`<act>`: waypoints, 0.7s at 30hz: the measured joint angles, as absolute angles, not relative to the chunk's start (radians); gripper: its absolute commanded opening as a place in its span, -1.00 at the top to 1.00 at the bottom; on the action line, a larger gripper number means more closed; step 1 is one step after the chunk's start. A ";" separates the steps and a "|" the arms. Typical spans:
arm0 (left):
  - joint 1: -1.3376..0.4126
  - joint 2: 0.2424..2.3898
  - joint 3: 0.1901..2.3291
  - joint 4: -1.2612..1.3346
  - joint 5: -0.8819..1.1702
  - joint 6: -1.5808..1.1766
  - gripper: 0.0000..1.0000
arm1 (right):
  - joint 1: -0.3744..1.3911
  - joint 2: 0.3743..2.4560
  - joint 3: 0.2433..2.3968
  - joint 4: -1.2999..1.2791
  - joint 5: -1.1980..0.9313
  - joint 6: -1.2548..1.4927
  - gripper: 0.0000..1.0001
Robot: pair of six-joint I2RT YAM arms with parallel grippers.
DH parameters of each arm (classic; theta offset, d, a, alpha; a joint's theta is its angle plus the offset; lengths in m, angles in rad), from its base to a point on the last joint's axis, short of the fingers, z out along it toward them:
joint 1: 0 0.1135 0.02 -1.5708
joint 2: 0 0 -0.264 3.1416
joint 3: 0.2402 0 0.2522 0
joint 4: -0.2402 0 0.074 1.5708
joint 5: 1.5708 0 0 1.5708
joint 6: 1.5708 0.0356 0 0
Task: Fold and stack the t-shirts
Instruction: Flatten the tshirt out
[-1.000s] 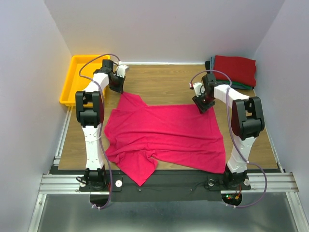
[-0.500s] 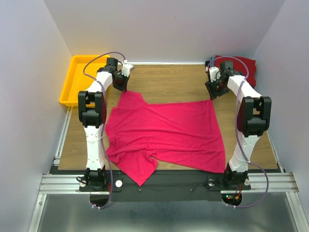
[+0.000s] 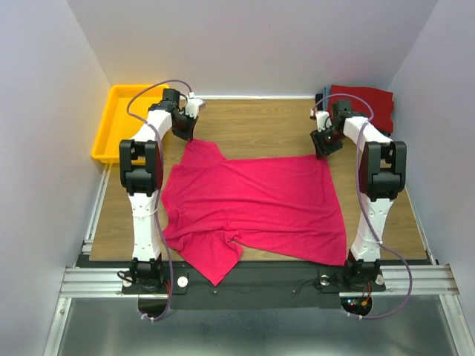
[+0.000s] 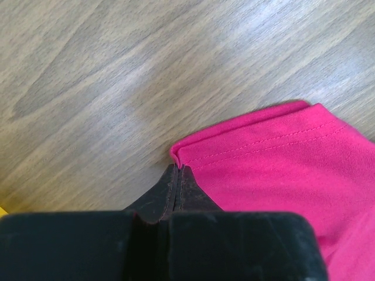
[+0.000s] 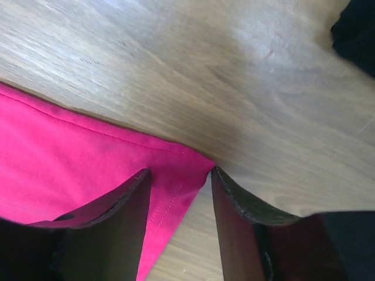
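Note:
A crimson t-shirt lies spread on the wooden table, with its near left part crumpled. My left gripper is at the shirt's far left sleeve corner. In the left wrist view the gripper is shut on the hem of the shirt. My right gripper is at the far right corner. In the right wrist view its jaws stand open over the corner of the shirt, which lies flat on the wood. A dark red folded shirt tops a stack at the far right.
A yellow plastic tray stands at the far left, just beyond the left arm. Dark cloth from the stack shows close to the right gripper. Walls close in the table on three sides.
My right gripper moved away and to the right over the shirt's far right corner, then came back slightly. My left gripper shifted a little farther with the sleeve.

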State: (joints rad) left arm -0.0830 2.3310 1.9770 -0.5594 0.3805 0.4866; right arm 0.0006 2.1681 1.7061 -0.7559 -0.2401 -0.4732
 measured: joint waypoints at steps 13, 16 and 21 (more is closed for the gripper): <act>-0.083 2.335 2.011 -0.572 0.375 0.470 1.00 | -0.013 2.223 1.795 -0.778 -0.240 -0.483 0.99; -0.083 2.342 2.084 -0.558 0.376 0.456 1.00 | -0.021 2.262 1.869 -0.782 -0.228 -0.487 0.99; -0.083 2.342 2.186 -0.482 0.374 0.439 1.00 | -0.031 2.321 2.015 -0.785 -0.204 -0.491 0.99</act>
State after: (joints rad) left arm -0.0834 2.3421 2.1857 -0.4824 0.3737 0.4393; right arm -0.0315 2.3207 2.0148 -0.7845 -0.2039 -0.4908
